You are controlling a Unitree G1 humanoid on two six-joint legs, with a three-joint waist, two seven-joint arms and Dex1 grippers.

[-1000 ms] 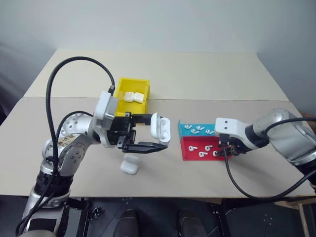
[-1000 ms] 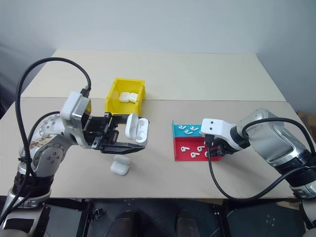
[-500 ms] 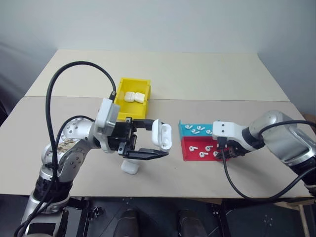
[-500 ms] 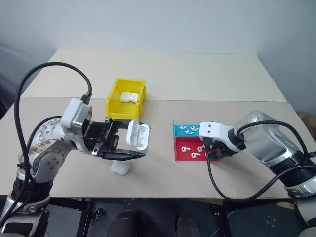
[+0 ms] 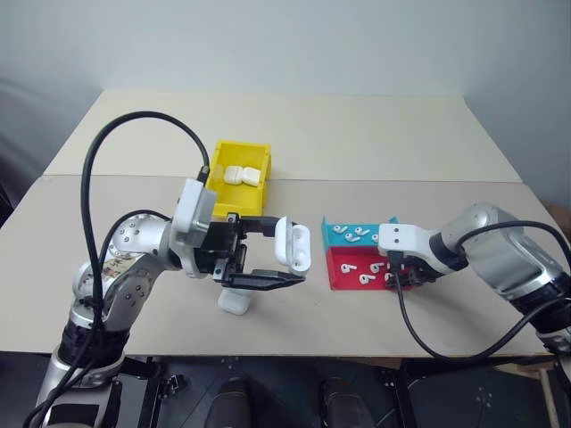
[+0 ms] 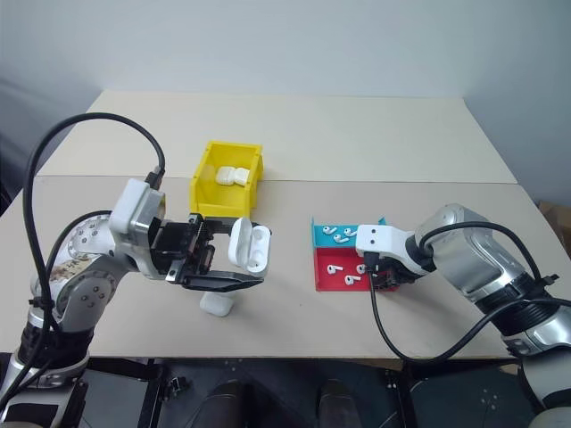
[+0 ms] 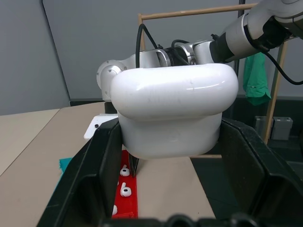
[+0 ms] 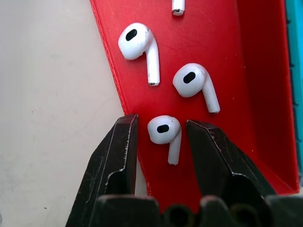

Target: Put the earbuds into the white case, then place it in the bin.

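My left gripper (image 5: 287, 251) is shut on the white case (image 5: 292, 245), holding it above the table with its lid flipped open toward the left. The same case (image 7: 177, 113) sits between the black fingers in the left wrist view. My right gripper (image 8: 162, 121) points down into the red tray (image 5: 338, 272). It is open, with its fingers (image 8: 124, 142) on either side of one earbud (image 8: 163, 130) that lies on the tray floor. Two more earbuds (image 8: 191, 80) lie just beyond it. The yellow bin (image 5: 239, 201) stands at the back left of the trays.
Two white cases (image 5: 243, 175) lie inside the bin. Another closed case (image 5: 235, 301) rests on the table under my left gripper. A blue tray (image 5: 331, 226) with several earbuds adjoins the red tray's far side. A seam crosses the table at the bin.
My right gripper has sunk slightly and edged left over the red tray. My left gripper keeps the open case in nearly the same place.
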